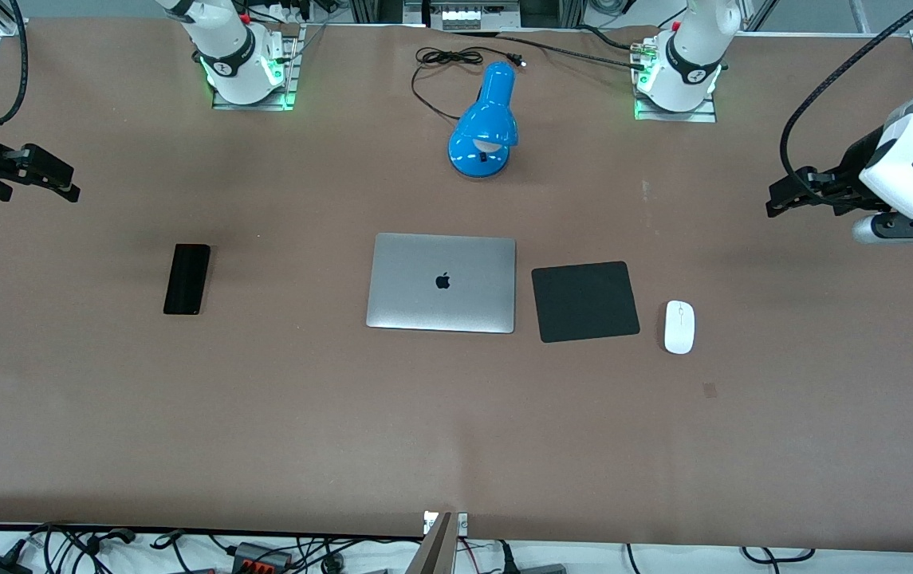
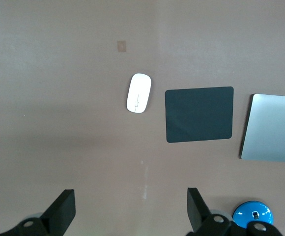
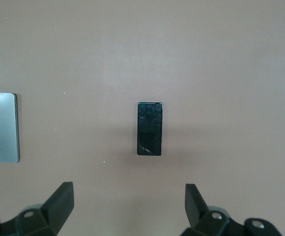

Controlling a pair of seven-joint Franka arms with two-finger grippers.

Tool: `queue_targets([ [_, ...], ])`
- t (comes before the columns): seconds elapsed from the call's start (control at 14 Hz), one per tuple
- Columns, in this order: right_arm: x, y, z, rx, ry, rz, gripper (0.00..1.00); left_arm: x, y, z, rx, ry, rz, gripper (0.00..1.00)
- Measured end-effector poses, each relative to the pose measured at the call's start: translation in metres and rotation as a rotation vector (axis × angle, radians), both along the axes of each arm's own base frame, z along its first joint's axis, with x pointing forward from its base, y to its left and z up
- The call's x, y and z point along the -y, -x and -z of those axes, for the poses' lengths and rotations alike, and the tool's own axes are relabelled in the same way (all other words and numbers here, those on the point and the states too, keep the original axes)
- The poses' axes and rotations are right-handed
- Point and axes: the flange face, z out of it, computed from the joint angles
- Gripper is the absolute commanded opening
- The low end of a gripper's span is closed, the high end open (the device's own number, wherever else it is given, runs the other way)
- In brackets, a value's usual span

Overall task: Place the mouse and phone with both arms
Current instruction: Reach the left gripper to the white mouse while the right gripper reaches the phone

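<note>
Mouse [image 1: 678,327] just beside mouse pad [image 1: 584,301]; phone [image 1: 186,278] alone (bare table around). Left gripper [image 2: 130,211], right gripper [image 3: 129,206] aloft, jaws spread.

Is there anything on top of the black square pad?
No. The black mouse pad has nothing on it. The white mouse lies on the table beside it, toward the left arm's end, apart from it. The silver laptop lies closed beside the pad too. What is under the pad is covered.

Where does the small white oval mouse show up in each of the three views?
Front view: the small white oval mouse lies on the brown table beside the square black mouse pad, toward the left arm's end.
Left wrist view: the mouse beside that pad.
Right wrist view: not in it.
Shared landmark: the closed silver laptop.
</note>
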Motion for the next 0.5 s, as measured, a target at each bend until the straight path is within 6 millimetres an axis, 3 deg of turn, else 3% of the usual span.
queue_targets([
  [0.14,0.0,0.0,0.0,0.001,0.0,0.0,1.0,-0.004,-0.006,0.011,-0.018,0.003,-0.006,1.0],
  [0.29,0.0,0.001,-0.002,0.004,0.0,0.001,1.0,-0.007,-0.02,0.038,-0.052,0.01,-0.01,1.0],
  [0.5,0.001,0.002,-0.003,0.006,0.0,0.001,1.0,-0.013,-0.057,0.103,-0.086,0.032,-0.022,1.0],
])
